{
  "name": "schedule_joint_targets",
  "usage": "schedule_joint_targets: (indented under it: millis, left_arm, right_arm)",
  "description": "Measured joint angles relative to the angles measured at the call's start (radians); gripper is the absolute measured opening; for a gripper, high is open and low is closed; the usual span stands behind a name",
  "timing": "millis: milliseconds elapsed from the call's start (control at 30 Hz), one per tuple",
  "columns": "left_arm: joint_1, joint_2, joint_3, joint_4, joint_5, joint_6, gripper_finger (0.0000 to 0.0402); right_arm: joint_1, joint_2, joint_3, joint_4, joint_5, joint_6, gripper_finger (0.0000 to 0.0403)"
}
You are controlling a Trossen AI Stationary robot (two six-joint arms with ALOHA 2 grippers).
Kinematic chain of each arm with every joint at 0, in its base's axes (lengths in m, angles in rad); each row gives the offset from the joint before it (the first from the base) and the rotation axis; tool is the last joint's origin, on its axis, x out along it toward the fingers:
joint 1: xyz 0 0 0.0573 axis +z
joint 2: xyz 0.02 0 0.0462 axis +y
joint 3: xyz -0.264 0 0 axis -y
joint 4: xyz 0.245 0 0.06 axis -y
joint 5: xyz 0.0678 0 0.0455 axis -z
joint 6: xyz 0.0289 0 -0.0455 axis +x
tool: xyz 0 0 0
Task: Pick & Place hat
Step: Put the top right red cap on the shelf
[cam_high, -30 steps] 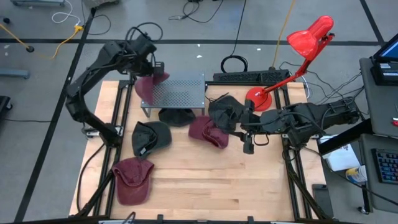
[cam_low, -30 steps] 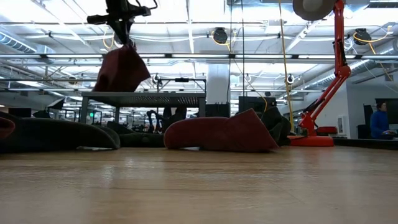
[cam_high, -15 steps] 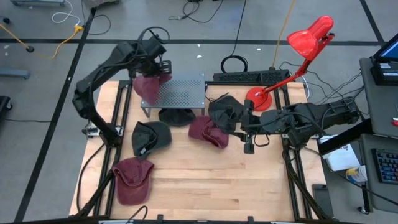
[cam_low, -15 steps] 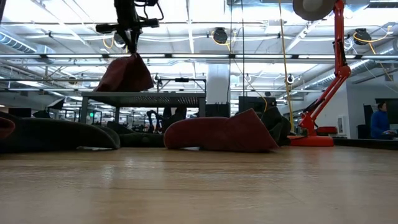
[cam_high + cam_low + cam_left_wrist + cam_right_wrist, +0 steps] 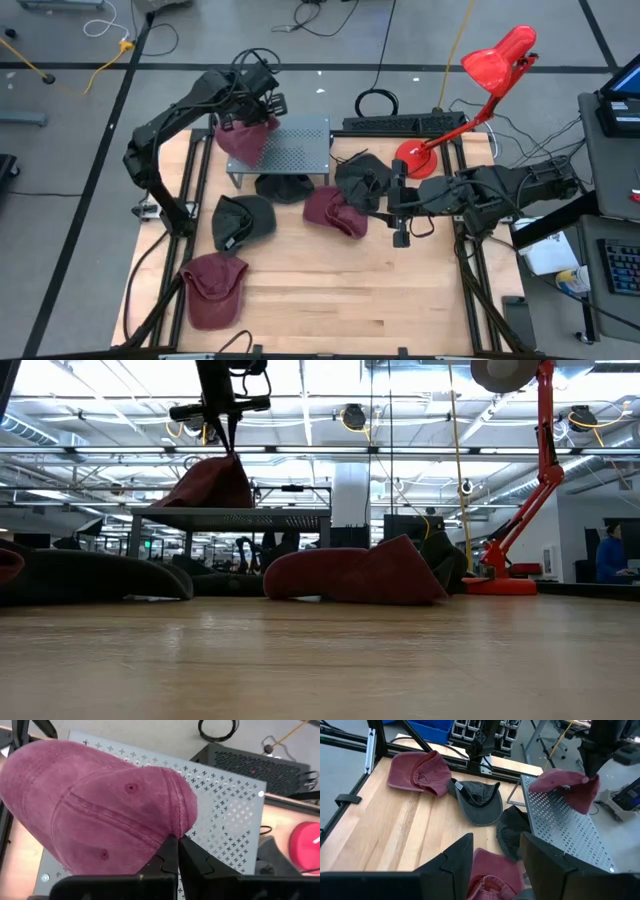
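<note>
My left gripper (image 5: 258, 103) is shut on a maroon hat (image 5: 245, 138) over the left end of a grey perforated metal shelf (image 5: 298, 150). The low view shows the hat (image 5: 212, 485) below the gripper (image 5: 226, 435), its lower edge on the shelf top (image 5: 280, 513). The left wrist view shows the hat's crown (image 5: 95, 815) in front of the shut fingers (image 5: 177, 845). My right gripper (image 5: 385, 198) is open and empty at the table's right, its fingers (image 5: 495, 865) level above another maroon hat (image 5: 492, 870). My left gripper pinches a fold of the hat's crown (image 5: 172, 831) between its two fingers. The fingers come from above, pointing down. The hat hangs below them in a peak (image 5: 228, 458), and its lower edge rests on the shelf's left end.
A dark grey hat (image 5: 243, 220) and a maroon hat (image 5: 212, 288) lie at the table's left. A maroon hat (image 5: 335, 212) and dark hats (image 5: 362, 178) (image 5: 283, 187) lie near the shelf. A red lamp (image 5: 470, 100) stands at the far right. Bare wood spans the near side.
My left gripper has moved toward the table's right edge and down, over the shelf's left end, staying shut on the maroon hat. The hat has gone with it and now sits lower and wider on the shelf top.
</note>
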Motion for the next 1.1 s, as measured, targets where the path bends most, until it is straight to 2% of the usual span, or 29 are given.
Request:
schedule_joint_targets:
  millis: [267, 400, 867, 967, 1100]
  left_arm:
    - [-0.027, 0.042, 0.000, 0.007, -0.019, -0.050, 0.0001]
    - [-0.030, 0.055, 0.000, 0.030, -0.010, -0.040, 0.0017]
    - [-0.021, 0.047, 0.000, 0.070, 0.081, 0.068, 0.0143]
    - [-0.016, 0.026, 0.000, 0.072, 0.115, 0.112, 0.0164]
    - [-0.004, -0.018, 0.000, 0.067, 0.110, 0.200, 0.0183]
  right_arm:
    - [0.000, 0.000, 0.000, 0.000, -0.001, -0.029, 0.0154]
    - [0.000, 0.000, 0.000, 0.000, -0.001, -0.029, 0.0156]
    - [0.000, 0.000, 0.000, 0.000, -0.003, -0.029, 0.0157]
    - [0.000, 0.000, 0.000, 0.000, -0.003, -0.025, 0.0157]
    - [0.000, 0.000, 0.000, 0.000, -0.003, -0.002, 0.0157]
